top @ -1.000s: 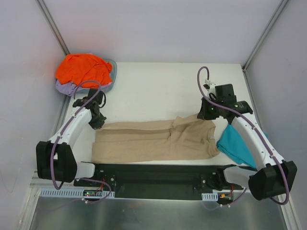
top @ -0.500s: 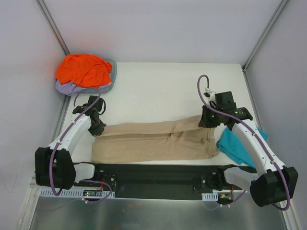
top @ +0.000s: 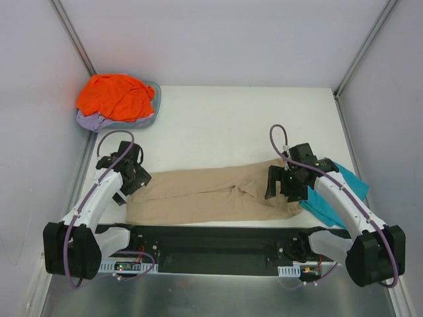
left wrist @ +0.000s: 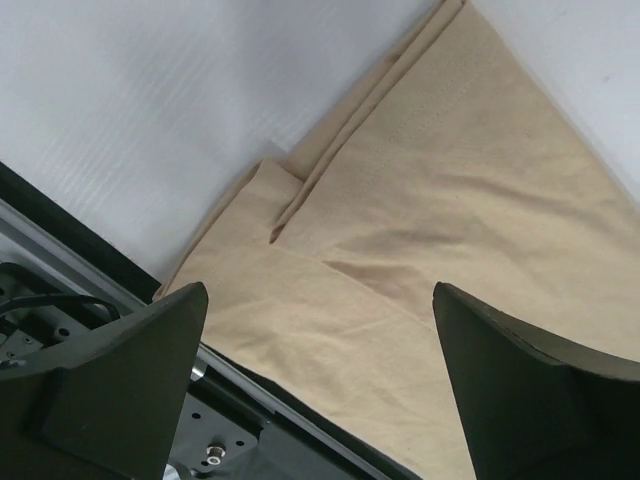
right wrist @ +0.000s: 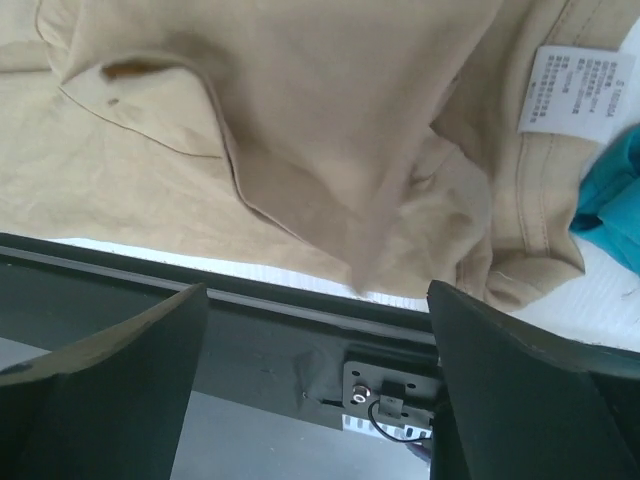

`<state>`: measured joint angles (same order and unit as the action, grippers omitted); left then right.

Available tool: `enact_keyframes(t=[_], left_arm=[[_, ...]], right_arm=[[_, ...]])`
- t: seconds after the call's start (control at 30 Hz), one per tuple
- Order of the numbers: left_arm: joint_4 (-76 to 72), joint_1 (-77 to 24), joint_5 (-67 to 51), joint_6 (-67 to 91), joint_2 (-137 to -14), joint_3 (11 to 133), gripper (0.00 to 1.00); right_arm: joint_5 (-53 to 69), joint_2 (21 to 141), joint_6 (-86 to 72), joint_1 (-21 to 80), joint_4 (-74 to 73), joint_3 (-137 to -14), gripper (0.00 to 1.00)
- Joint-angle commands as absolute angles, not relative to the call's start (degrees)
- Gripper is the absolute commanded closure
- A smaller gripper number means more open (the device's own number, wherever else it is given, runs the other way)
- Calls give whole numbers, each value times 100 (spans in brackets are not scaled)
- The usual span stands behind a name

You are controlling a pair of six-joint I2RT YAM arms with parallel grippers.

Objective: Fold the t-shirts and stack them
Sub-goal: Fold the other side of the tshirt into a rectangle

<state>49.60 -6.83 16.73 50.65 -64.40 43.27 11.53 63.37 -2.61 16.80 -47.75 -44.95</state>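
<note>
The left gripper [left wrist: 320, 300] is held with its dark fingers [left wrist: 120, 380] spread wide, nothing between them, above the folded left end of the tan shirt [left wrist: 450, 230]. The right gripper [right wrist: 318, 290] is likewise spread wide, over the collar end. A white printed label [right wrist: 577, 90] inside the neckline is shown only in the right wrist view. The full layout is given only from above: the tan shirt laid as a long matt band along the lower edge of the white table [top: 225, 125], the teal shirt [top: 340, 191] at lower right, and the orange shirt [top: 115, 96] heaped on the lavender shirt [top: 89, 121] in a basin [top: 155, 105] at upper left.
</note>
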Motion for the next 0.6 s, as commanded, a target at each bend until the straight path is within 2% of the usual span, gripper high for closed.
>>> enact_keyframes(t=[0.0,0.1,0.23,0.33,0.57], left_arm=[[5238,-738,1521,5115,-6065,4675,1],[5221,-738,1319,5036,-6073,4948,1],[4923,-773,1108,4861,-6318,5027,1],[4755,-782,827,4694,-6503,4975,1],[4650,-782,660,4597,-6530,4887,1]], right_arm=[[879,6214,-405,1731,-5264,-4789,3],[914,6214,-282,1731,-5125,-5220,3],[1562,6494,-185,1732,-4405,-5502,3],[2002,7222,-369,1784,-3851,-5563,3],[1978,7884,-589,2434,-3612,-5590,3]])
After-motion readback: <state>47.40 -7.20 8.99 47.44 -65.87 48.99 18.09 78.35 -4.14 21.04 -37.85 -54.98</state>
